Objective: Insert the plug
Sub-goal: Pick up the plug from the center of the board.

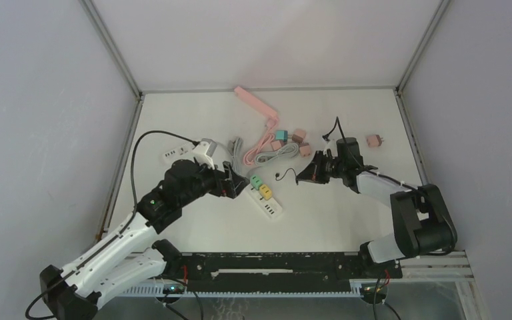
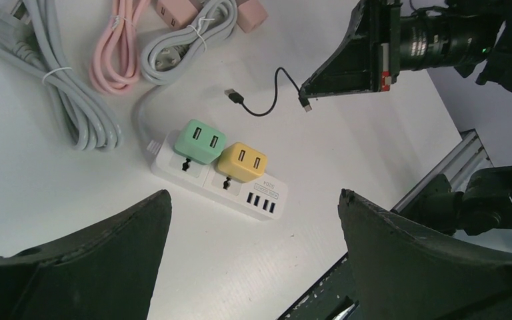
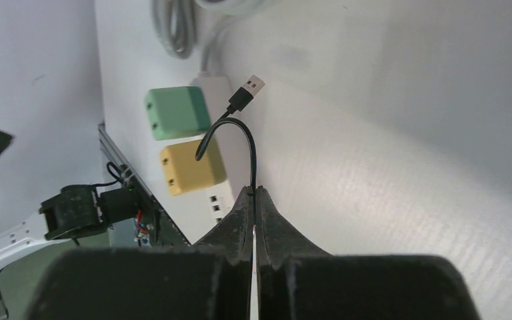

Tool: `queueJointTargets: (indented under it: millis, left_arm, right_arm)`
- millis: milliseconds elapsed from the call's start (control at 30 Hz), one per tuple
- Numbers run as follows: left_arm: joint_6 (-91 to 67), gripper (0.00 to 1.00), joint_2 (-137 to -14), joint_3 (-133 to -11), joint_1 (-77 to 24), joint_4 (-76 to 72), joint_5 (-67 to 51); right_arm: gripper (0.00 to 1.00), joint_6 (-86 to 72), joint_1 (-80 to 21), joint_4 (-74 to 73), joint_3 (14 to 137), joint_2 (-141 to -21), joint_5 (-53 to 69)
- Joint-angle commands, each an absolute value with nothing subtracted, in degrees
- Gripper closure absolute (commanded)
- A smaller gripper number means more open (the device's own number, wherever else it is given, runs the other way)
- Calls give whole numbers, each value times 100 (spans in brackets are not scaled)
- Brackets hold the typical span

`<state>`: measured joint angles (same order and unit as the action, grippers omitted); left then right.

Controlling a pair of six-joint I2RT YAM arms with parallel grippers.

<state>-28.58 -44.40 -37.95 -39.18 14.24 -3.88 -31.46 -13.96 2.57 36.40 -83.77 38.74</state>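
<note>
1. Right gripper (image 3: pixel 254 195) is pressing its jaws together, pinching a thin black cable (image 3: pixel 251 150) right at the fingertips.
2. From that pinch the cable is arching forward and curling to one side, and its USB plug (image 3: pixel 248 91) is hanging free at the far end, just ahead of the fingertips.
3. Whether the plug is touching the table (image 1: pixel 347 220) I cannot tell.
4. Just past the plug, a white strip (image 2: pixel 207 181) is lying flat, carrying a green adapter (image 3: pixel 177 112) and a yellow adapter (image 3: pixel 192 167) side by side.
5. Each adapter is showing two USB slots; the plug is sitting near the green one but apart from both.
6. On the strip's end beyond the yellow adapter, a row of USB ports is facing up.
7. Across the strip from the right gripper, the left gripper (image 1: pixel 238 181) is hovering with its jaws spread wide, gripping nothing.
8. Farther out, beyond the plug, bundled grey cords (image 2: pixel 73 100) and a coiled pink cord (image 2: pixel 115 57) are lying on the table.
</note>
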Motion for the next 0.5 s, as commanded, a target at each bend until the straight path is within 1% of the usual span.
queueJointTargets:
  millis: [0,233,467]
  left_arm:
    - [-2884,2,-4665,-4054,-3889,981,-752]
    - [-2372,3,-5335,-4596,-4120,988,-790]
    - [-859,4,-5959,-5543,-4491,1878,-943]
  right_arm:
    - [100,-3311,-1380,691,3647,-7876,4086]
    - [100,-3313,-1380,518,3653,-7368,4175]
    - [100,-3243,-1384,106,3678,-6921,4296]
